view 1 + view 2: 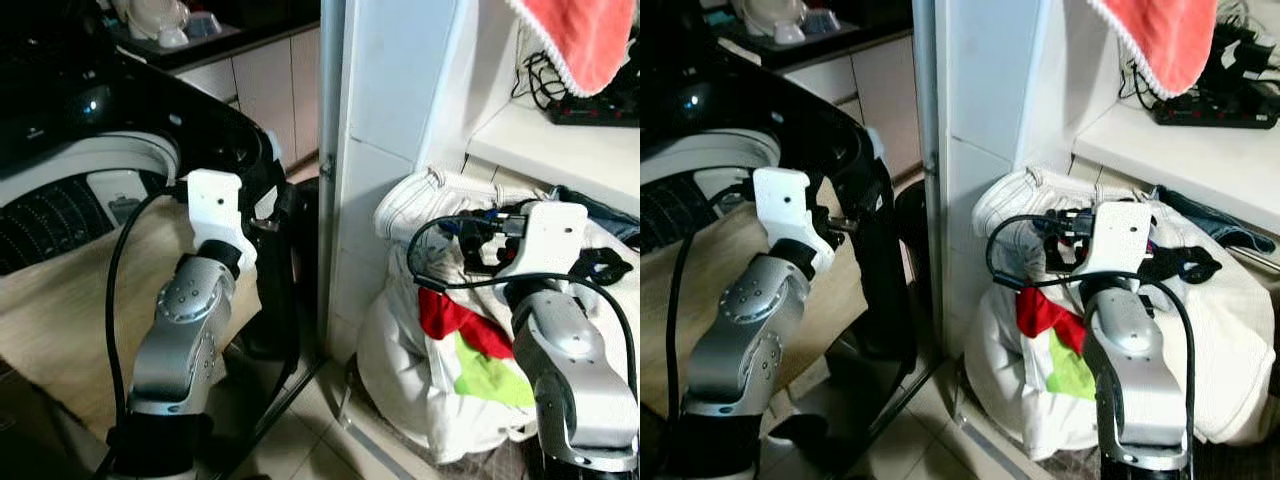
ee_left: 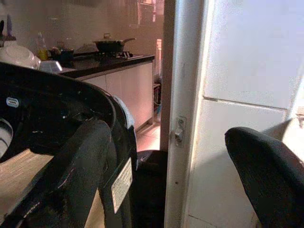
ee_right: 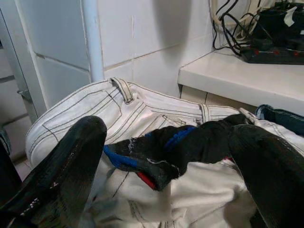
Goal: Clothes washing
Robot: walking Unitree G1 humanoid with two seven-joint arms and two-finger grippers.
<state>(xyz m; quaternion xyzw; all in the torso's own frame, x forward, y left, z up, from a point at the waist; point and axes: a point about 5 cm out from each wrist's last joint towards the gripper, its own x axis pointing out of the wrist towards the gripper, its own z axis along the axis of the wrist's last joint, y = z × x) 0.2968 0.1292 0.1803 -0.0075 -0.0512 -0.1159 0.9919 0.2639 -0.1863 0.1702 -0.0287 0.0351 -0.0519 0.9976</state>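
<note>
Over laundry pile point(image 1: 440, 330), right claw point(image 3: 161, 156) spread

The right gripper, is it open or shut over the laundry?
Open. The right gripper has its two black fingers spread wide apart, with a black-and-blue garment on the white laundry pile between them, not pinched.

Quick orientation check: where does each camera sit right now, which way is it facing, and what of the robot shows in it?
Left eye view: head, looking forward and down; washing machine left, laundry pile right, both silver arms.
Right eye view: same scene, shifted slightly.
Left wrist view: along the left pincer, fingers apart, toward the door frame and kitchen counter.
Right wrist view: along the right pincer, open over a black-and-blue garment on white pants.
Shared: both eye views show those white pants.
</note>
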